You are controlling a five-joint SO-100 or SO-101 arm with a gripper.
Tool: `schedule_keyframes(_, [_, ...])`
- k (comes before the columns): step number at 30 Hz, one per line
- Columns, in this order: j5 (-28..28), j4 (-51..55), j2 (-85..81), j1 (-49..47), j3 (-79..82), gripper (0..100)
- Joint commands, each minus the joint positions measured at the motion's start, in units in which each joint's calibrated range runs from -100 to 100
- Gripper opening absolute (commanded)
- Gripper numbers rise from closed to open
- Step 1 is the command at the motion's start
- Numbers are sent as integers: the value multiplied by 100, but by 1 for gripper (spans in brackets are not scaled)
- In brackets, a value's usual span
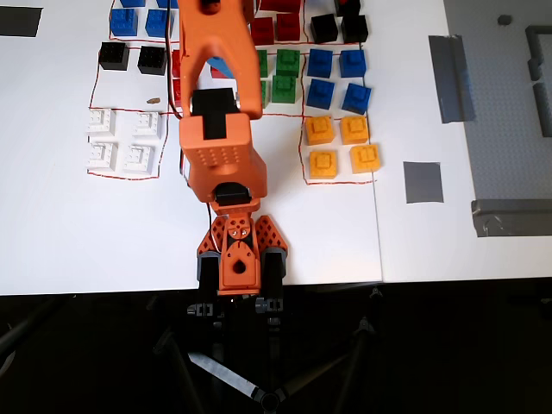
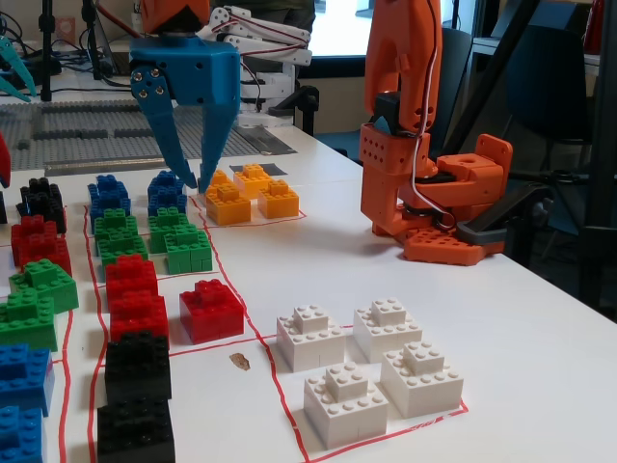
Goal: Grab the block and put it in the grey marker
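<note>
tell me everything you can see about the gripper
The gripper is bright blue plastic, mounted on the orange arm, with round screw holes in its body. Its two long tapered fingers point straight down and are closed, with their tips together. In the fixed view it hangs above the coloured blocks, tips near the blue blocks and the yellow blocks; whether they touch a block cannot be told. In the overhead view the arm hides almost all of it.

We note a white table [image 1: 69, 224] marked with thin red outlines. On it lie grouped studded plastic blocks: four white [image 2: 371, 371], four yellow [image 1: 343, 145], blues [image 1: 336, 78], greens [image 2: 159, 236], reds [image 2: 159, 294], blacks [image 1: 131, 57] (counts partly hidden). A small grey tape square [image 1: 423, 182] lies right of the yellow blocks in the overhead view.
</note>
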Motion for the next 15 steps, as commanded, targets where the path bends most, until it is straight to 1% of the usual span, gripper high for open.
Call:
schedule_keyframes(1, [-29, 24, -244, 33, -627, 0])
schedule_keyframes(15, [-10, 40, -244, 74, -636, 0])
